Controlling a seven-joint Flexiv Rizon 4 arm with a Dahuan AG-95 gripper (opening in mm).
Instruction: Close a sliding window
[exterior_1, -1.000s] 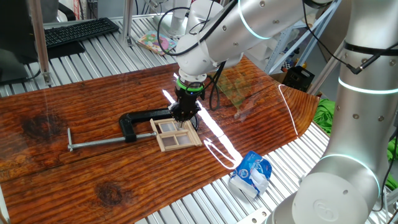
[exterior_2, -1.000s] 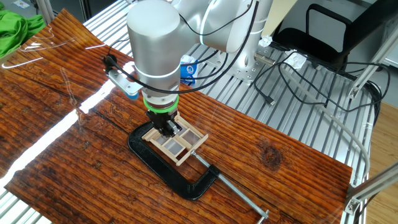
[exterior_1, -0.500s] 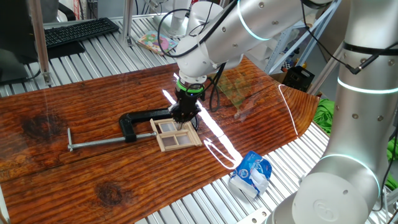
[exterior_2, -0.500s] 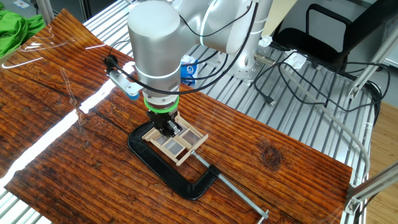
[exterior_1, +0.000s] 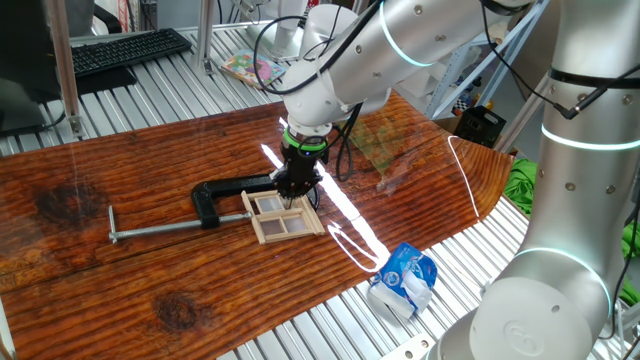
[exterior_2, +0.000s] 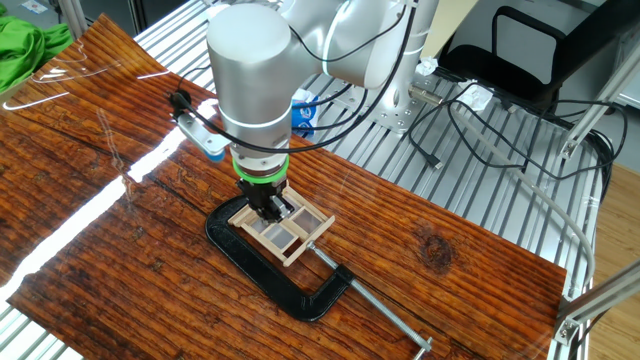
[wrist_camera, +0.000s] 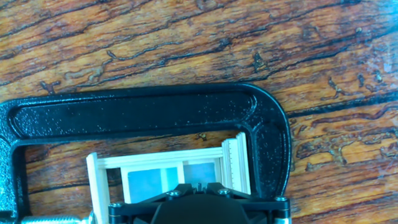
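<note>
The sliding window (exterior_1: 285, 217) is a small light-wood frame with cross bars, lying flat on the wooden table and held in a black C-clamp (exterior_1: 215, 190). It also shows in the other fixed view (exterior_2: 283, 227) and in the hand view (wrist_camera: 168, 174), inside the clamp's arch (wrist_camera: 155, 112). My gripper (exterior_1: 292, 192) points straight down into the window's frame, by the middle bar. In the hand view the gripper (wrist_camera: 199, 185) has its fingers drawn close together with a thin piece of the window between them.
The clamp's long screw (exterior_1: 160, 231) runs left across the table. A blue-and-white bag (exterior_1: 405, 278) lies past the table's near edge. A clear plastic sheet (exterior_1: 385, 140) lies behind the arm. A keyboard (exterior_1: 125, 50) and green cloth (exterior_2: 25, 45) lie off the table.
</note>
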